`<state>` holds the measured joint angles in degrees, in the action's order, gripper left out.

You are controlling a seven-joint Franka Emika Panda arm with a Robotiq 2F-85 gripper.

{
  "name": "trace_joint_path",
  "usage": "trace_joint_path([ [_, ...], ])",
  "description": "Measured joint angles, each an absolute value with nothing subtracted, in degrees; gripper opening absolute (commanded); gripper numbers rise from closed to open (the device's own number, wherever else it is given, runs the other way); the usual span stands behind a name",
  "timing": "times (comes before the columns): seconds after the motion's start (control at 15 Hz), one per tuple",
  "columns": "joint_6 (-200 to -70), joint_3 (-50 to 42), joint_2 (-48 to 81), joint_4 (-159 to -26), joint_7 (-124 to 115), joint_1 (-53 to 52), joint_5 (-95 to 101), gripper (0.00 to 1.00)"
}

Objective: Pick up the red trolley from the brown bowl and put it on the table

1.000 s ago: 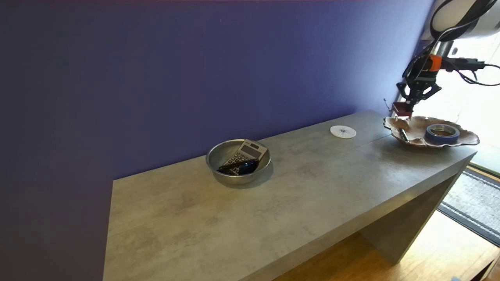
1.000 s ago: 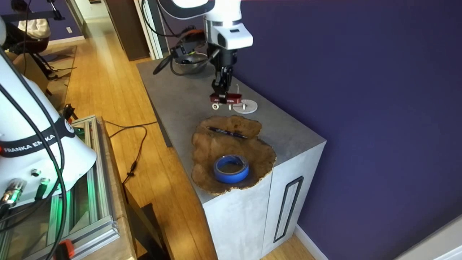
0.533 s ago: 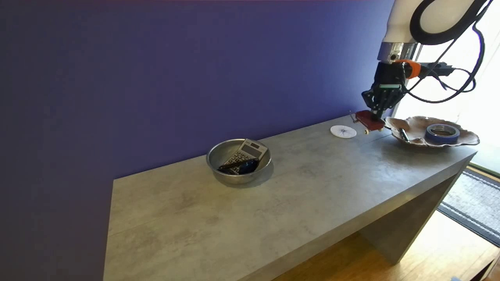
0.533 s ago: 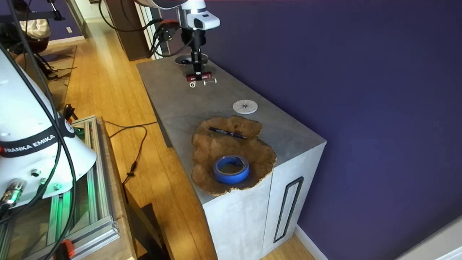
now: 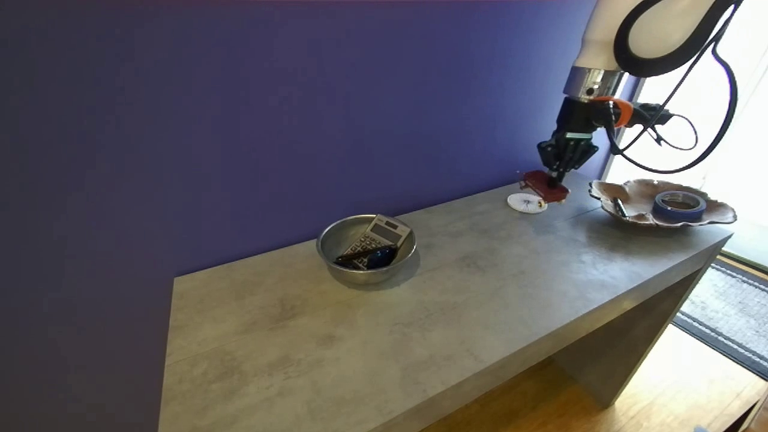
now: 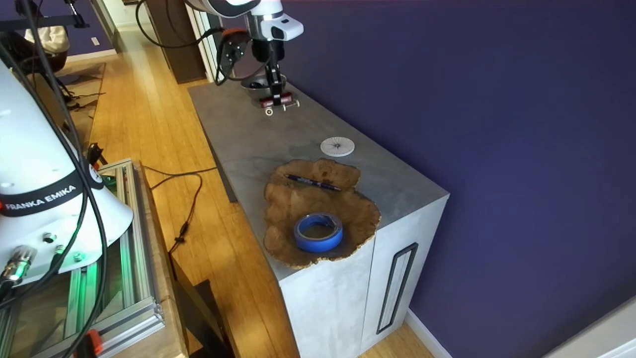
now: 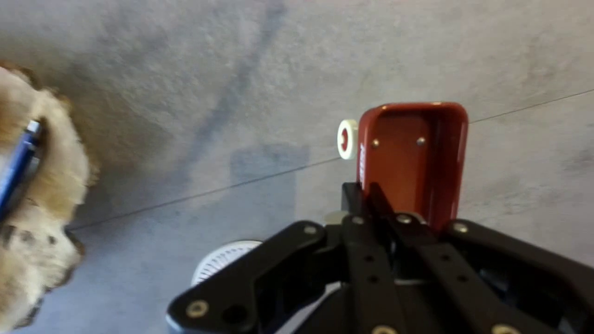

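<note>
A small, toy-like red trolley (image 7: 399, 162), made like a little tray on white wheels, is held by the black claw (image 7: 364, 189). The claw's two fingertips (image 7: 351, 197) are pressed close together, with one long side wall of the red trolley pinched between them. In the wrist view, one tip is seen outside that wall and one inside, and much of the tray is seen in front of the tips and to one side; its near end is hidden by the claw. In both exterior views, the red trolley is held up over the grey, stone-look worktop (image 5: 288, 324), apart from the wide, shallow brown bowl (image 6: 293, 204) with a wavy rim. In the brown bowl, a thin dark-blue pen (image 6: 312, 182) and a fat ring of blue tape (image 6: 318, 244) are seen. Near the brown bowl, a flat, round white disc (image 6: 338, 146) with dark lines is laid on the worktop. Well apart from the brown bowl, a round, shiny steel bowl (image 5: 360, 276) is placed. Inside it, a grey calculator (image 5: 390, 229) and an unclear dark, shiny thing (image 5: 381, 257) are seen.
</note>
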<state>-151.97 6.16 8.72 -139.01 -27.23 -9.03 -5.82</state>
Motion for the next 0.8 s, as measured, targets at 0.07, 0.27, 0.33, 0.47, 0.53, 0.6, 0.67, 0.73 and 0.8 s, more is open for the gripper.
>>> trace_joint_path([
  [0.07, -153.7, 7.6, 10.6, -137.2, -24.7, -9.4, -7.5, 0.01],
  [0.27, -155.0, 12.2, 17.1, -130.4, -17.1, -10.2, -11.9, 0.01],
  [0.33, -153.8, 13.4, 19.5, -127.7, -15.4, -10.3, -12.2, 0.01],
  [0.47, -148.2, 14.2, 24.1, -122.5, -13.6, -11.2, -12.1, 0.01],
  [0.53, -144.9, 14.1, 26.2, -120.1, -13.2, -11.6, -11.8, 0.01],
  [0.6, -141.8, 13.9, 28.2, -117.8, -13.0, -12.0, -11.6, 0.01],
  [0.67, -139.6, 13.6, 29.9, -115.8, -12.9, -12.2, -11.3, 0.01],
  [0.73, -138.5, 13.3, 31.6, -114.0, -12.6, -12.4, -11.1, 0.01],
  [0.8, -138.3, 12.9, 33.2, -112.4, -11.9, -12.4, -11.0, 0.01],
])
